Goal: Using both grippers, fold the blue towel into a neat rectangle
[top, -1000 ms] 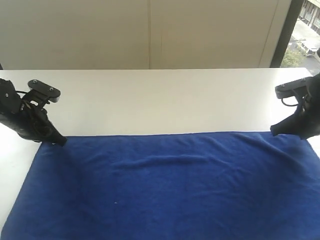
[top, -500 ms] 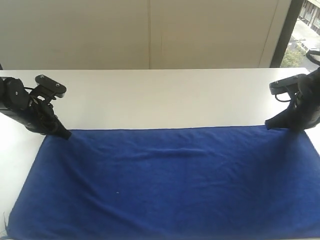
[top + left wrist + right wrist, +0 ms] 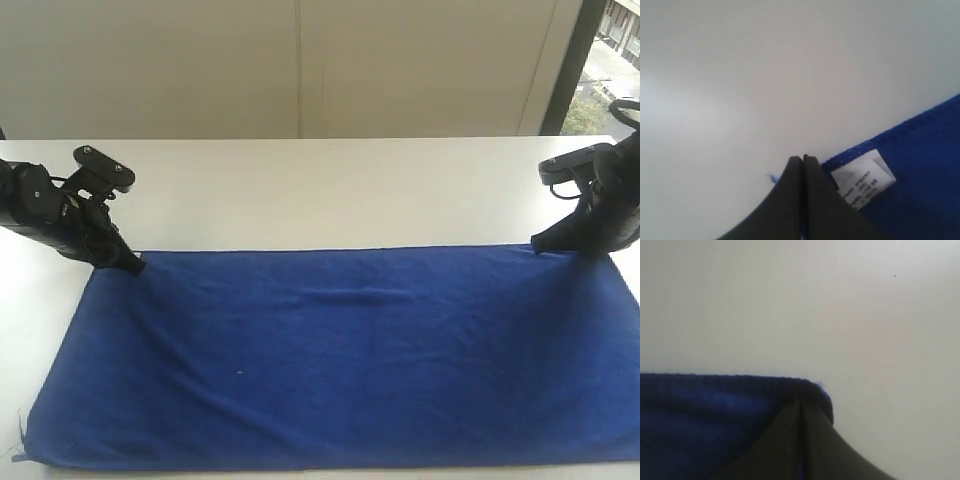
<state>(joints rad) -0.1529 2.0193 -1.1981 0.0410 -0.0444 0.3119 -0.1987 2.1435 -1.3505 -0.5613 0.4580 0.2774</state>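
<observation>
The blue towel (image 3: 340, 350) lies spread flat on the surface (image 3: 320, 190). My left pincer (image 3: 133, 265) and right pincer (image 3: 540, 245) each pinch one corner of the same long towel edge. I judge no fold made yet; all folding is left.

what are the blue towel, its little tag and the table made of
The blue towel: soft plush fabric, likely microfibre; matte fuzzy nap, gentle wrinkles.
The tag: thin white fabric label, probably; small dark print.
The table: smooth white hard surface, maybe laminate; faint sheen, no grain.
</observation>
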